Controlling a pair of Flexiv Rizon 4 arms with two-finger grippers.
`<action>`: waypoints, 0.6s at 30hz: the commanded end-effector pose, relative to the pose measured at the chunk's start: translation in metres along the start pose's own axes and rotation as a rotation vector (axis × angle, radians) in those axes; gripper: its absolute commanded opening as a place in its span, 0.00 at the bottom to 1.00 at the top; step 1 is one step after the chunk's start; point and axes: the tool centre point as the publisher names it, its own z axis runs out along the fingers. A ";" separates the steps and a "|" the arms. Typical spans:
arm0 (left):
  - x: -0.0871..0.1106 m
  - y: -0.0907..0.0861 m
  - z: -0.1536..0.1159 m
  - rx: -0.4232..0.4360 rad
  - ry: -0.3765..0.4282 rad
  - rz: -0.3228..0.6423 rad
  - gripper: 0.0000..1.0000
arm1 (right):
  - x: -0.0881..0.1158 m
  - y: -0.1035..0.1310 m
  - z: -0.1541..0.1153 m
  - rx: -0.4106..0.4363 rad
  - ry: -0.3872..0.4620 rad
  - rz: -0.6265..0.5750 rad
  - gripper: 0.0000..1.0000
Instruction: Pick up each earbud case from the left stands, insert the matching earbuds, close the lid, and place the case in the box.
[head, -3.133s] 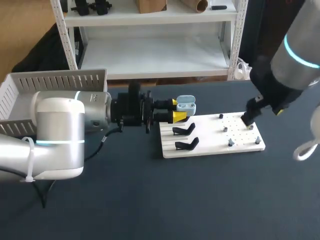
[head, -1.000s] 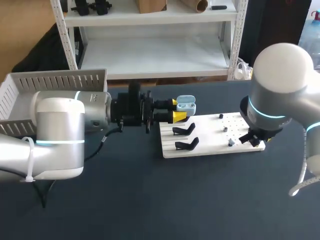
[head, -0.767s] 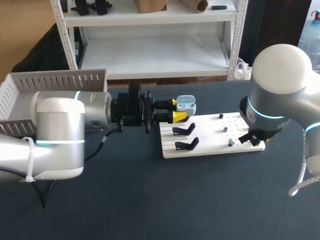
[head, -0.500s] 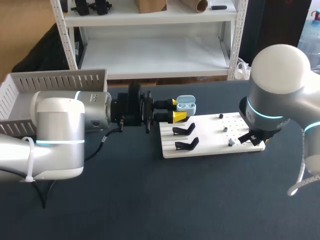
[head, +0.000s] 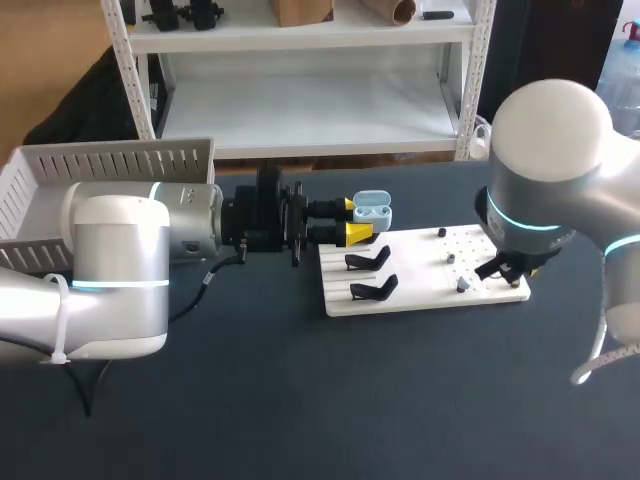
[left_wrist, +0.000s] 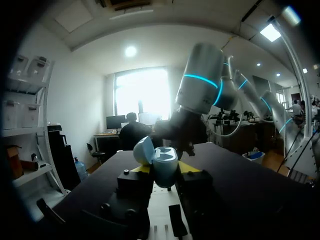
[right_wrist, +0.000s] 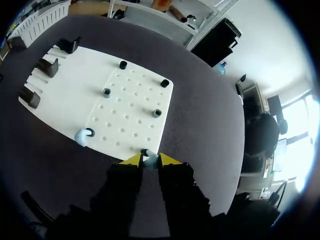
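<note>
Left gripper (head: 354, 219): held level above the table, just off the board's far left corner; its yellow tips are clamped against two sides of the earbud case.
Earbud case (head: 372, 211): pale blue, lid hinged open, carried clear of the table between the left fingers.
Board (head: 400, 300): white and rectangular, its right half perforated; it lies flat on the dark table (head: 300, 400), right of the middle.
Stands (right_wrist: 47, 66): three, black, in a row along the board's left end.
Right gripper (right_wrist: 150, 160): points down over the board's near right corner; fingers drawn to a narrow gap, pinching the earbud from both sides.
Earbud (right_wrist: 149, 158): small and white, between the right fingertips, right at the corner socket.
Second earbud (right_wrist: 82, 137): pale, seated in a socket by the board's near edge, toward its middle.
Sockets (right_wrist: 106, 92): six small black ones spread over the perforated half.
Box (head: 100, 165): grey slatted crate at the table's far left corner, behind the left arm.
</note>
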 end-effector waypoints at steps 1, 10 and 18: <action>0.001 -0.001 0.000 -0.002 -0.003 0.002 0.00 | 0.005 -0.003 -0.034 0.006 -0.002 -0.004 0.00; 0.001 -0.001 0.000 -0.002 -0.003 0.002 0.00 | -0.008 0.012 -0.102 -0.010 -0.011 -0.044 0.00; 0.001 -0.001 0.000 -0.002 -0.003 0.002 0.00 | -0.023 0.048 -0.154 -0.063 0.110 -0.133 0.00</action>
